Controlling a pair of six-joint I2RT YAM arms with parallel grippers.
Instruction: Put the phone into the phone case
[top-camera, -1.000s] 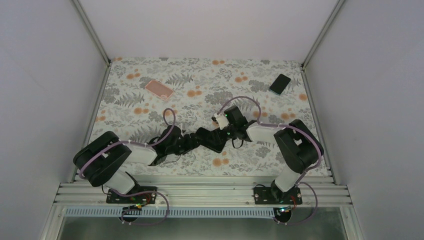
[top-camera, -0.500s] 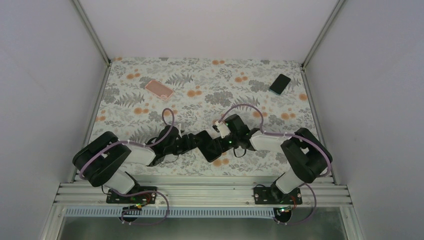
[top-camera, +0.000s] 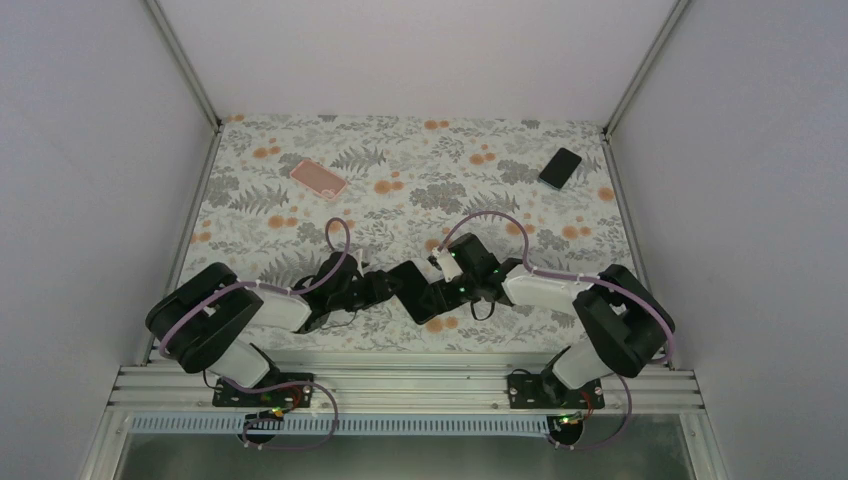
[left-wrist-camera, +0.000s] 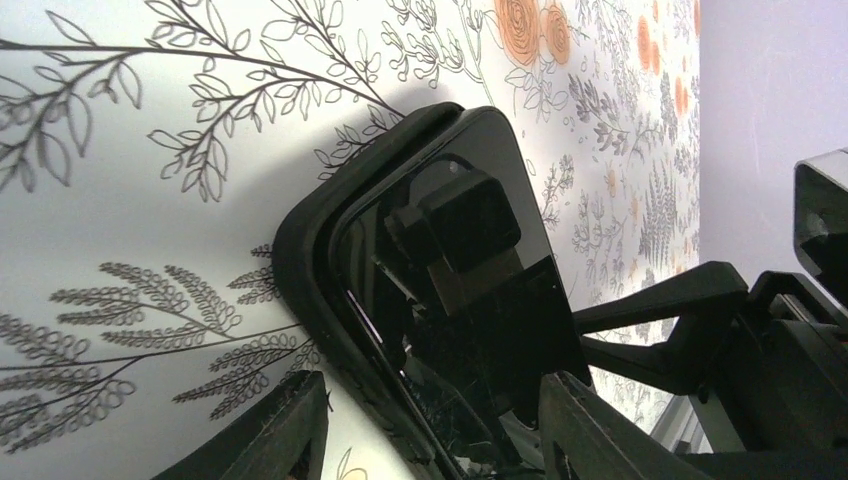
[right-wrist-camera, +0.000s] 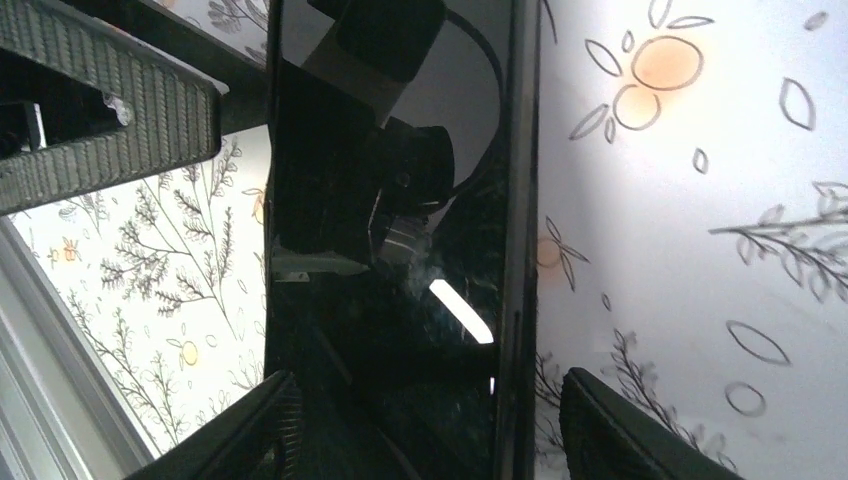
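A pink case (top-camera: 318, 179) is lying far left on the floral table (top-camera: 400, 150), well apart from the arms. At front centre, the left gripper (left-wrist-camera: 430, 430) and right gripper (right-wrist-camera: 425, 430) are meeting, each straddling the black phone (left-wrist-camera: 470, 300) with fingers spread; whether either is squeezing it cannot be told. The phone is resting in a black case (left-wrist-camera: 305, 250), and a second dark phone (top-camera: 560, 167) is lying far right.
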